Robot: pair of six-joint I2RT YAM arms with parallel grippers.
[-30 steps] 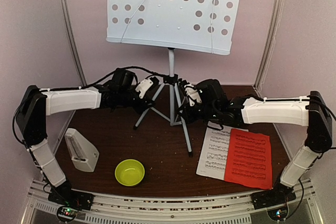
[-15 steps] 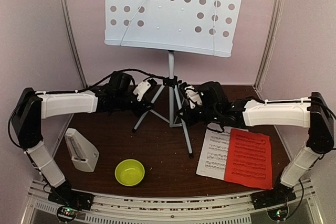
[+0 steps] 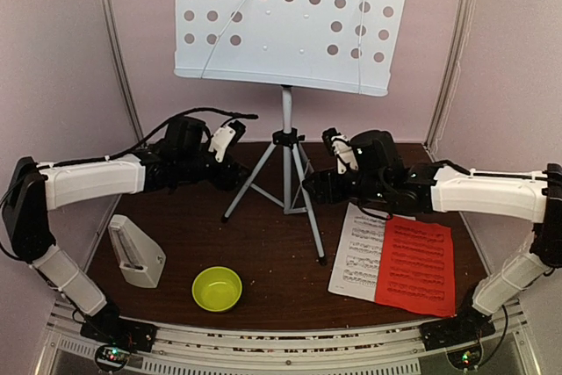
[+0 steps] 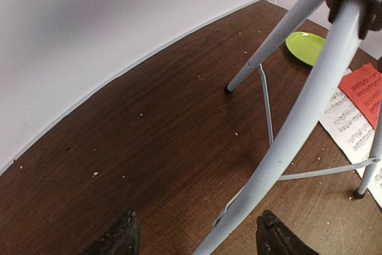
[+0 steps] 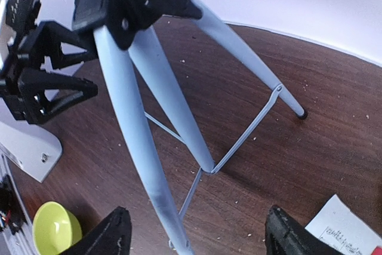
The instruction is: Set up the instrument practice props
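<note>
Your stand (image 3: 290, 24) is upright, left gripper (image 4: 197, 237) and right gripper (image 5: 194, 234) both open astride its legs; sheets (image 3: 413, 265) and metronome (image 3: 134, 252) look not yet placed.

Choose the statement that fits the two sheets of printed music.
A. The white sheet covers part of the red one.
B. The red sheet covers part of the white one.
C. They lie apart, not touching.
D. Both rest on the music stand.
B: in the top view the red sheet lies over the right side of the white sheet, and both are flat on the table.
</note>
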